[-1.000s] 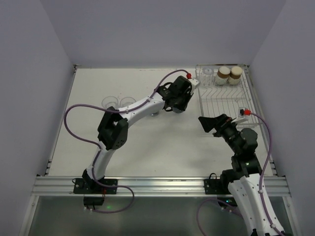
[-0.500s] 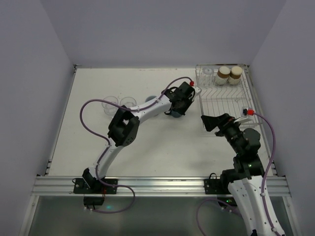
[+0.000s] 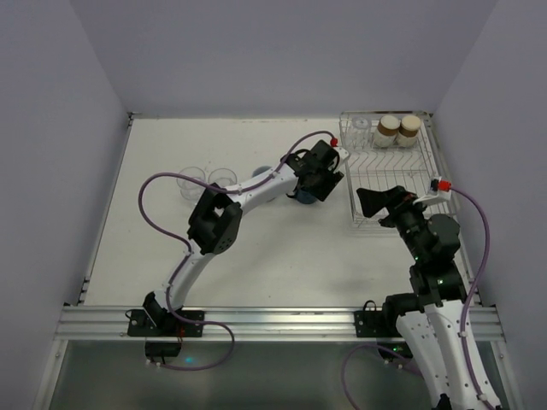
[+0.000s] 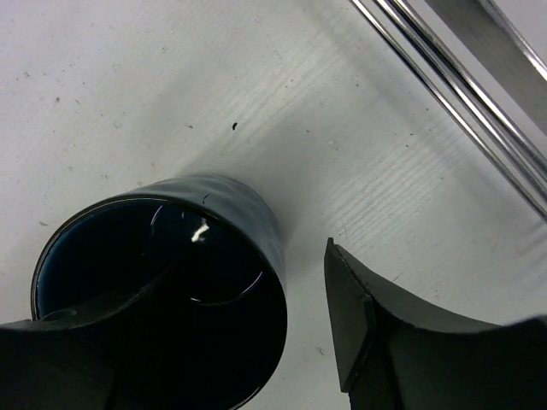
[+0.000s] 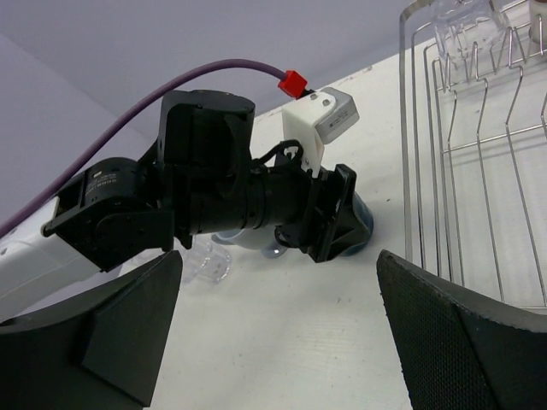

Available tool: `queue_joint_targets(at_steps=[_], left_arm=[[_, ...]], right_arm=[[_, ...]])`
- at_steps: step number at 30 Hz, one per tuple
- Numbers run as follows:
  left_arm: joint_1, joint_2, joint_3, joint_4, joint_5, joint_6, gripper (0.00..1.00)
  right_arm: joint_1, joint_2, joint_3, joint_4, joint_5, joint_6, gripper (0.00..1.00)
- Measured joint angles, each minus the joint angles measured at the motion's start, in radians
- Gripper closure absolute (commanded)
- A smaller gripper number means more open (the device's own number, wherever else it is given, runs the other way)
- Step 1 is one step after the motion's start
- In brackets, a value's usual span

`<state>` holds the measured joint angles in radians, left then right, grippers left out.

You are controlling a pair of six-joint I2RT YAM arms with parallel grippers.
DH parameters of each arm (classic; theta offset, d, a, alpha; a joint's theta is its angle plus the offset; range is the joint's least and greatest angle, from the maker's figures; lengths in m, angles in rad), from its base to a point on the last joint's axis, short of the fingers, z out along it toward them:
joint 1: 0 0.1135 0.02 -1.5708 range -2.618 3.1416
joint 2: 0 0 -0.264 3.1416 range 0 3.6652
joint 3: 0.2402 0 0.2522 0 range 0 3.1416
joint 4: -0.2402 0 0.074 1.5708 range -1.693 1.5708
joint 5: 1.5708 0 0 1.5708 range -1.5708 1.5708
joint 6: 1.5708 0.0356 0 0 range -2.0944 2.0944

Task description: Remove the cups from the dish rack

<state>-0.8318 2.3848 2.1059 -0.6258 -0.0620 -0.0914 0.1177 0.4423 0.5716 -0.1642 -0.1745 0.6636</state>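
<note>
The dish rack stands at the far right and holds two cream cups with brown bands and a clear glass at its far end. A dark blue cup stands upright on the table just left of the rack's wires. My left gripper is over it and open. One finger reaches over the cup's mouth, and the other finger stands clear of its outer wall. Near the rack's front left corner my right gripper is open and empty.
Two clear tumblers stand on the table at the middle left. A bluish cup shows behind the left forearm. In the right wrist view the rack is at the right and a clear tumbler under the left arm.
The left arm lowered the dark blue cup onto the table beside the rack. Its jaws, shut on the cup before, have now opened. The right gripper has moved farther, up to the rack.
</note>
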Motion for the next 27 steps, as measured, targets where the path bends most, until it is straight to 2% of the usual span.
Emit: queue_joint_targets(at_steps=[2, 4, 5, 8, 13, 16, 19, 21, 24, 25, 27], left_arm=[[0.0, -0.006, 0.0, 0.0, -0.001, -0.002, 0.25], [0.0, -0.019, 0.0, 0.002, -0.002, -0.007, 0.19], [0.0, -0.03, 0.0, 0.002, -0.002, -0.008, 0.15], [0.0, -0.091, 0.0, 0.009, -0.003, -0.02, 0.11], [0.0, -0.285, -0.013, 0.06, 0.011, -0.033, 0.09], [0.0, -0.486, -0.108, 0.122, 0.031, -0.054, 0.09], [0.0, -0.782, -0.321, 0.208, 0.057, -0.083, 0.09], [0.0, -0.893, -0.407, 0.237, 0.061, -0.092, 0.09], [0.0, -1.124, -0.623, 0.278, 0.057, -0.106, 0.07], [0.0, -1.189, -0.691, 0.28, 0.052, -0.107, 0.07], [0.0, -1.302, -0.829, 0.288, 0.035, -0.108, 0.06]], right_arm=[[0.0, 0.027, 0.025, -0.004, 0.013, -0.016, 0.1], [0.0, 0.058, 0.051, -0.009, 0.031, -0.032, 0.18], [0.0, 0.072, 0.061, -0.009, 0.037, -0.037, 0.25], [0.0, 0.134, 0.105, -0.012, 0.058, -0.06, 0.41], [0.0, 0.263, 0.197, -0.021, 0.079, -0.091, 0.56], [0.0, 0.395, 0.286, -0.027, 0.088, -0.12, 0.57], [0.0, 0.537, 0.385, -0.045, 0.106, -0.153, 0.55], [-0.001, 0.648, 0.463, -0.07, 0.13, -0.181, 0.52], [-0.005, 0.792, 0.569, -0.098, 0.173, -0.229, 0.45], [-0.008, 0.837, 0.605, -0.111, 0.188, -0.243, 0.38], [-0.02, 0.93, 0.679, -0.132, 0.212, -0.27, 0.3]])
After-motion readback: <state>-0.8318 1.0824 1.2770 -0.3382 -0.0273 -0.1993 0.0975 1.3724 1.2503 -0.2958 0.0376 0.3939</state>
